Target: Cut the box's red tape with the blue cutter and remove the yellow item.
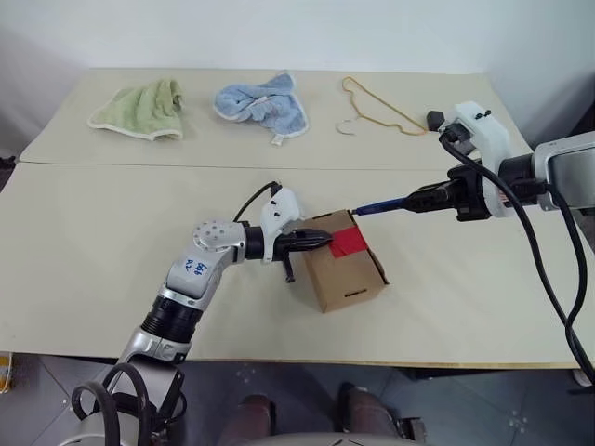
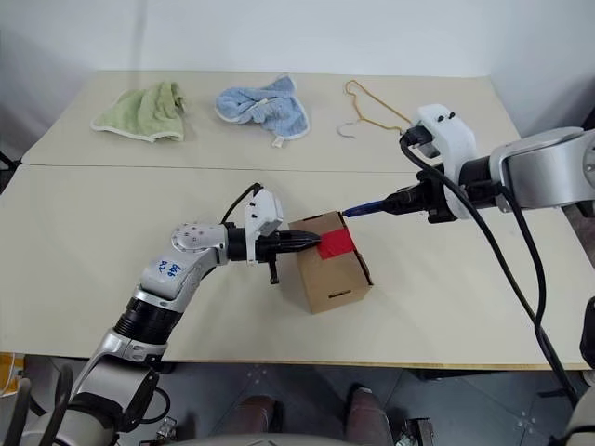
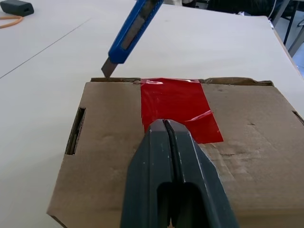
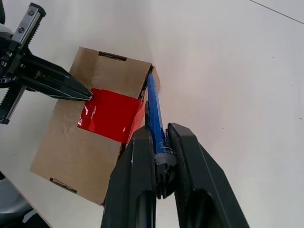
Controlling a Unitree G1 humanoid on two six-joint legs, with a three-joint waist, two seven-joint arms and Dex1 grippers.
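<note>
The brown box stands on the table near its middle, flaps closed, with the red tape across its top seam. My left gripper is shut, and its tips press on the box top at the near edge of the tape. My right gripper is shut on the blue cutter. The cutter's tip sits at the box's far top edge, just beside the tape. The yellow item is partly in view.
A green cloth, a blue cloth and a thin tan hanger lie along the far half of the table. The table's front edge runs close below the box. Bare tabletop lies left and right of the box.
</note>
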